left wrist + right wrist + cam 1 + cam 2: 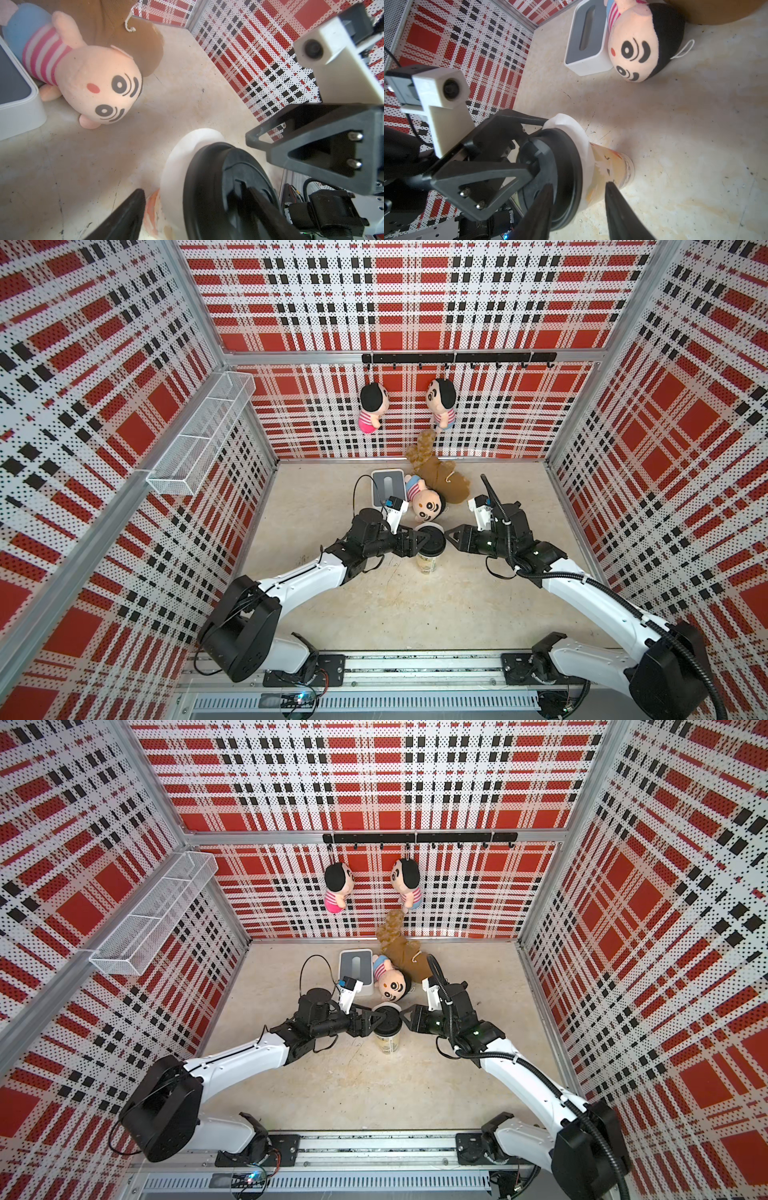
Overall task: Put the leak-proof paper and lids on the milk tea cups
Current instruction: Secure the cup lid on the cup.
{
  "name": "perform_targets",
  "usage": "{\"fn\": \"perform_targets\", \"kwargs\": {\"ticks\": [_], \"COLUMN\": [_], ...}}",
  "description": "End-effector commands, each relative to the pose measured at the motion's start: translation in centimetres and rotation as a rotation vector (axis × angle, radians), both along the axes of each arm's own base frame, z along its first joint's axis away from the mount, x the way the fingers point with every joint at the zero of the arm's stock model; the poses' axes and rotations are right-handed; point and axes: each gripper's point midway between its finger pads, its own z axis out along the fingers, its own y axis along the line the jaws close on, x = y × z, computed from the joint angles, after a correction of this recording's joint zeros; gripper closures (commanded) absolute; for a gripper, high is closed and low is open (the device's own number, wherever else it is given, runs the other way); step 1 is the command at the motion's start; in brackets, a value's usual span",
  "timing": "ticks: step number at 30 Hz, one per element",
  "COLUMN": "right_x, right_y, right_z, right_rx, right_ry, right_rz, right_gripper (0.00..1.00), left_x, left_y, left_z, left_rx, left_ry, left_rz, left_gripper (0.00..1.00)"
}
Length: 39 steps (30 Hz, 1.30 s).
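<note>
One cup in view: the milk tea cup [428, 564] stands upright near the middle of the worktop [415, 614], well apart from every edge.
Sheet position: the leak-proof paper [571, 128] lies across the cup's mouth. Its margin is folded down round the rim and shows as a white skirt in both wrist views.
Cover: a black lid [566, 166] sits on top of the sheet. Whether it is pressed fully home cannot be told.
Left arm: the left gripper [540, 144] has its jaws wide over the lid, one finger on the lid's top, the other at its far edge touching the sheet. Whether it actually grips cannot be told.
Right arm: the right gripper [453, 536] has its jaws partly apart, tips just beside the lid's edge, and holds nothing.
Completed: sheet placed on the cup and covered.
Remaining (judgement): clear both arms without tipping the cup. No second cup is visible.
Rear edge: a white box [388, 485] and a plush doll [428, 504] lie nearer the rear edge, apart from the cup.
</note>
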Motion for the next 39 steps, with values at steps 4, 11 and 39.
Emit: {"fn": "perform_targets", "kwargs": {"ticks": [4,11,39], "right_x": [-0.1,0.1,-0.5], "right_y": [0.6,0.9,-2.0], "right_z": [0.0,-0.6,-0.4], "right_rx": [0.044,0.047,-0.071], "right_ry": [0.002,0.012,-0.018], "right_rz": [0.038,0.048,-0.043], "right_gripper": [0.57,0.58,0.53], "left_x": [-3.4,-3.4,-3.4], "left_y": [3.4,3.4,4.5], "left_z": [-9.9,-9.9,-10.3], "left_rx": [0.264,0.264,0.247], "left_ry": [0.249,0.251,0.271], "left_rz": [0.006,0.005,0.019], "left_gripper": [0.22,0.22,0.23]}}
